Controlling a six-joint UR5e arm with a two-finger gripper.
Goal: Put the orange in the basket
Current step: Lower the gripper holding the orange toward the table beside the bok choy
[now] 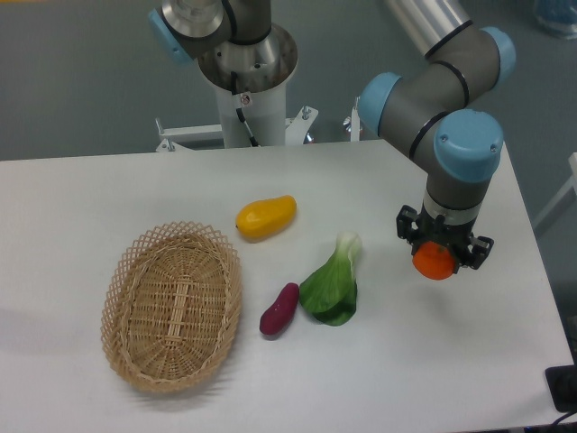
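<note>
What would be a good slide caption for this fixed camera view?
Hand holds the orange above the table, right of the empty basket.

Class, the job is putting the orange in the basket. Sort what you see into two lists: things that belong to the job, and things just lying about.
Belong to the job:
orange, held in the tool
basket, nothing in it

Just lying about:
yellow mango-shaped fruit
purple sweet potato
green leafy vegetable

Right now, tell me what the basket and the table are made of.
Basket: woven wicker or rattan, light tan and matte, with visible strands and an open lattice rim. Table: smooth white top, probably laminate or painted board, faintly glossy; the exact material is unclear.
</note>
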